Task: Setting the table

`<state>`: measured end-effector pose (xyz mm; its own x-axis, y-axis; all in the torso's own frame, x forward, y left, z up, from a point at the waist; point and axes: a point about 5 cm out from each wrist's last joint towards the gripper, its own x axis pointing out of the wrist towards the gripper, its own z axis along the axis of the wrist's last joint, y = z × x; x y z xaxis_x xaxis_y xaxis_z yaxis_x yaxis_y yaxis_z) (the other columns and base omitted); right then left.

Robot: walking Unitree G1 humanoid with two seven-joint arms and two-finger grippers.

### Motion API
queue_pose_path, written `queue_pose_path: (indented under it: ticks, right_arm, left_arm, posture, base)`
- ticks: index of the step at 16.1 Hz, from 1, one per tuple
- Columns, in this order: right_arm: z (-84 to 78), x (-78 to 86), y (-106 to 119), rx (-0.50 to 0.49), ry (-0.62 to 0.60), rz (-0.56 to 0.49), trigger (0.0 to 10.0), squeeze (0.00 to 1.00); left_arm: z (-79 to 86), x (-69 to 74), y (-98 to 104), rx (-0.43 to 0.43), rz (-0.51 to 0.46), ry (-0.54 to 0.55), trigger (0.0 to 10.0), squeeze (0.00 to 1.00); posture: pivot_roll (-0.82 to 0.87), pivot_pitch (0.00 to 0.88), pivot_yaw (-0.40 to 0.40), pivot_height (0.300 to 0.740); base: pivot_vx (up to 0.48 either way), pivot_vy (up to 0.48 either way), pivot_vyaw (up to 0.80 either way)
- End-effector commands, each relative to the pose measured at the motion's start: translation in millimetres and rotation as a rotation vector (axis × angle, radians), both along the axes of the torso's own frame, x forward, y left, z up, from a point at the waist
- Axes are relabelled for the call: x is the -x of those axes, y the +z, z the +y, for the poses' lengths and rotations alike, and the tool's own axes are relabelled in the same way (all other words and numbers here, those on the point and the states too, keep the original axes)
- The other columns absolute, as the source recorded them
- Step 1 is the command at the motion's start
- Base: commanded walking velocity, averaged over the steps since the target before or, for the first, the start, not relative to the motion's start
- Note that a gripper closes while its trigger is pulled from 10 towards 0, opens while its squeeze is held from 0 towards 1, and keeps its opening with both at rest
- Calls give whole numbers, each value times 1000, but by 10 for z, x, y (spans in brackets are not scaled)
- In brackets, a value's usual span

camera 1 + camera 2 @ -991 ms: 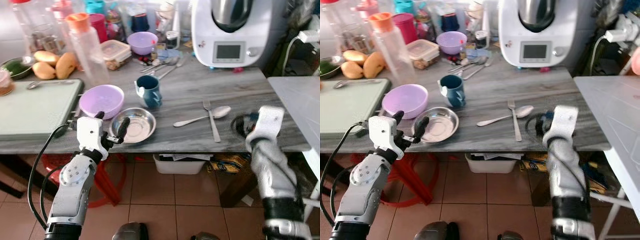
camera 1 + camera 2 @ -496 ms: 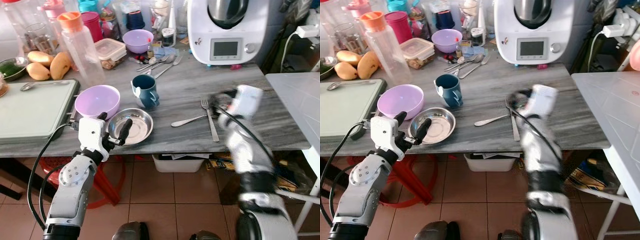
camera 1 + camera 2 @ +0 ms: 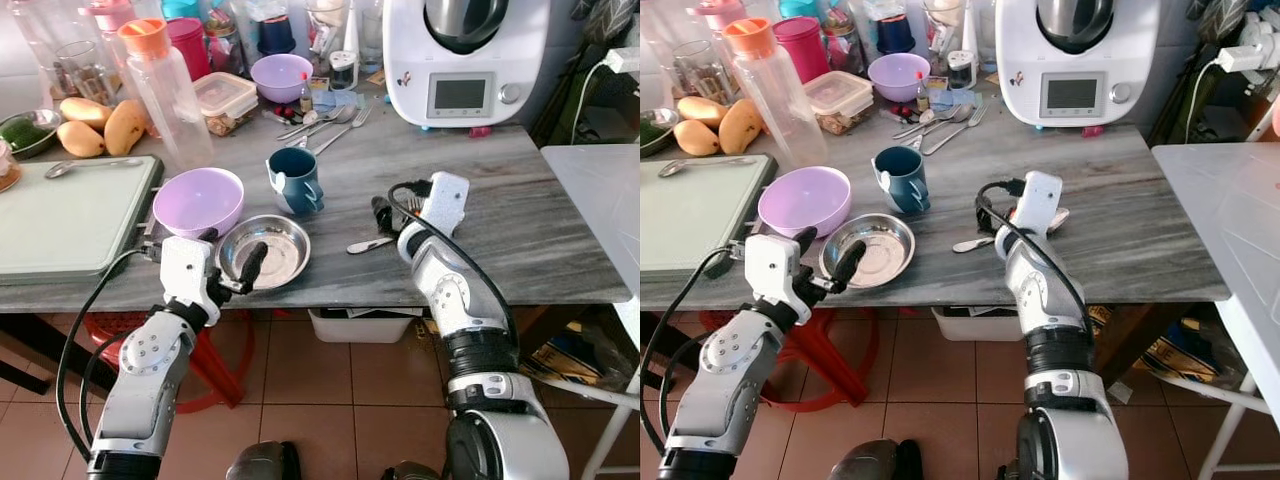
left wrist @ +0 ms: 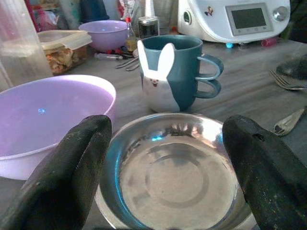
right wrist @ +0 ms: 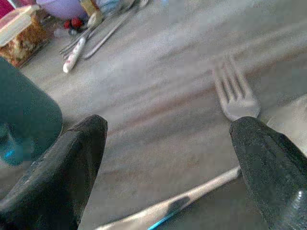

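A steel bowl (image 3: pixel 265 252) sits near the front edge of the grey table (image 3: pixel 520 190), beside a purple bowl (image 3: pixel 199 201) and a teal mug (image 3: pixel 296 180). My left gripper (image 3: pixel 232 250) is open at the table edge, its fingers astride the steel bowl's (image 4: pixel 192 143) near rim. A spoon (image 3: pixel 368 243) and a fork (image 5: pixel 235 93) lie right of the mug. Over them hovers my right gripper (image 3: pixel 390 210), open; the right wrist view shows the fork tines and the spoon handle (image 5: pixel 192 199) between its fingers.
At the back stand a white kitchen machine (image 3: pixel 465 60), a clear bottle (image 3: pixel 160 85), mangoes (image 3: pixel 100 125), a small purple bowl (image 3: pixel 282 75) and loose cutlery (image 3: pixel 325 120). A pale board (image 3: pixel 70 215) covers the left. A white table (image 3: pixel 600 200) is at the right.
My right arm has swung from the table's right front edge leftward to above the fork and spoon. The left gripper stays at the steel bowl. The camera shifted slightly.
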<state>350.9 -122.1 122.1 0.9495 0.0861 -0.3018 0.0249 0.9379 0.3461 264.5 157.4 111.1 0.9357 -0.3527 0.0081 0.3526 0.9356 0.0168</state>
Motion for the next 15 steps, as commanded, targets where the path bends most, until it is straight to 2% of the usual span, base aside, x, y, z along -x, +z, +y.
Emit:
queue_pose_path:
  ticks: [1,7,13,15]
  right_arm:
    - [32,21,-21,-9,11,11,10000,0]
    - [135,116,-94,-128,149,-10,10000,0]
    - [223,141,-88,-124,219,-33,10000,0]
    - [170,199,-134,-104,190,-10,10000,0]
  left_arm:
    - [15,10,33,-7,-7,-5,10000,0]
    - [5,-9,47,-8,-9,-7,10000,0]
    - [7,-16,52,-8,-12,-4,10000,0]
    - [8,-14,56,-7,-14,-1,10000,0]
  posture:
    - [23,38,82,740]
    - [25,35,87,740]
    - [30,32,85,740]
    - [31,32,79,740]
  base:
    - [0,0,0]
    - [0,0,0]
    - [0,0,0]
    - [0,0,0]
